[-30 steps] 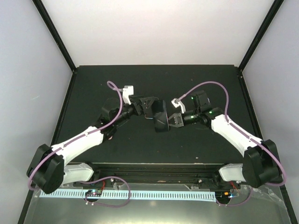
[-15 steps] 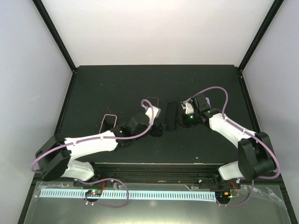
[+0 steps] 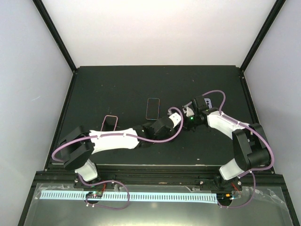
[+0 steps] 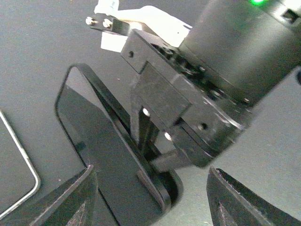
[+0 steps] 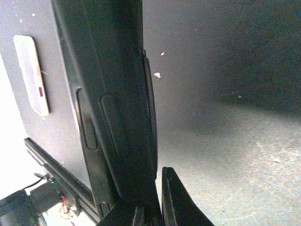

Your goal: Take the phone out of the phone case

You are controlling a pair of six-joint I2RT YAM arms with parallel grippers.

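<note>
One phone case (image 5: pixel 113 94) end hides inside right claw (image 5: pixel 148 210).

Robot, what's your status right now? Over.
Right tool shut on phone case, held on edge. Left tool open, fingers flanking its end. Phone apparently not yet out. Three loose phones flat on table, out of the way.

From above the phone case (image 4: pixel 113 160) is lost where the two wrists meet, the left wrist view cuts off one lower corner of it and most of the left fingers (image 4: pixel 70 202), and the right wrist view crops its top.
</note>
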